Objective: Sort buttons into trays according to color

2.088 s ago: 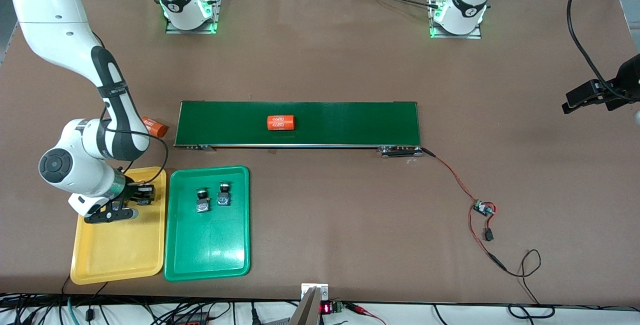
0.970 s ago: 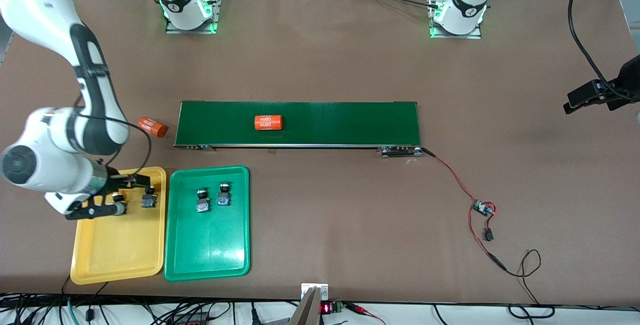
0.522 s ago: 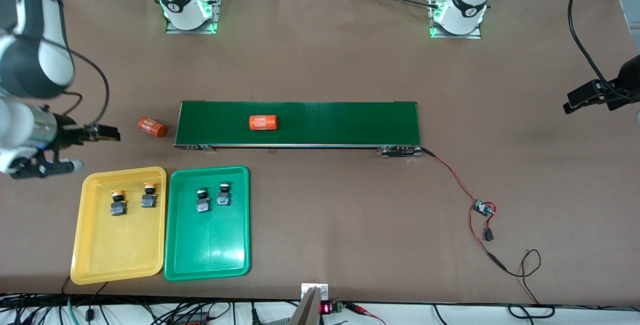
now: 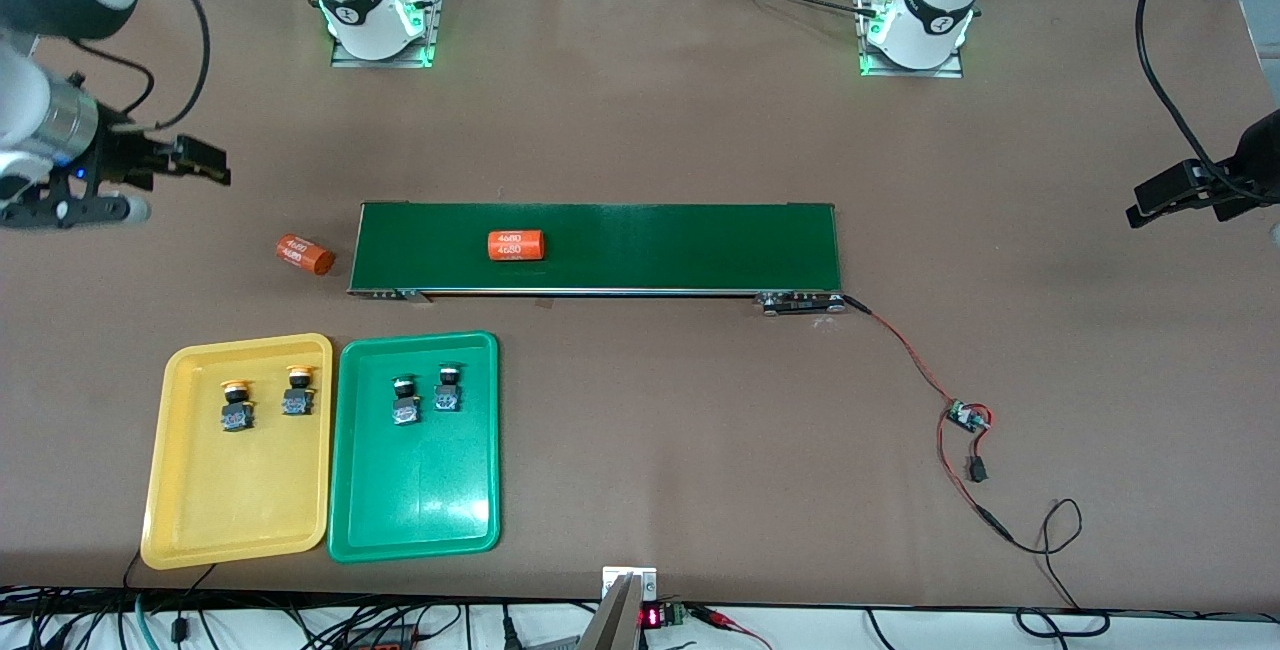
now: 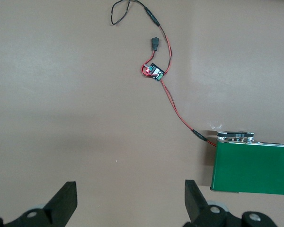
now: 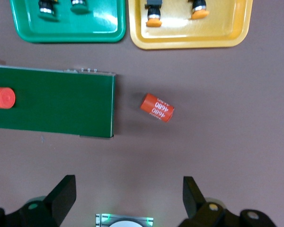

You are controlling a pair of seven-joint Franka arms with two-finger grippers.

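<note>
A: Right gripper (image 6: 128, 198): two black fingers spread wide, nothing between them; it hangs in the air over bare brown table at the right arm's end, touching nothing.

B: Left gripper (image 5: 130, 198)?

A: Same; fingers spread wide, empty, over bare table near the long dark green conveyor belt (image 4: 600, 247) at the left arm's end; that arm waits.

B: Buttons?

A: Two small dark blocky push-buttons with round yellow-orange caps (image 4: 235, 405) lie side by side in the shallow glossy yellow plastic tray with rounded corners (image 4: 190, 520); two like buttons with green caps (image 4: 403, 400) lie side by side in the matching green plastic tray (image 4: 415, 510); the trays sit just beside each other, nearer the front camera than the belt.

B: Else?

A: One orange cylinder with white print (image 4: 515, 245) lies on the matte belt; a second orange cylinder (image 4: 304, 255) lies on the table just off the belt's end; a small circuit board on red and black wires (image 4: 968, 417) lies toward the left arm's end.
</note>
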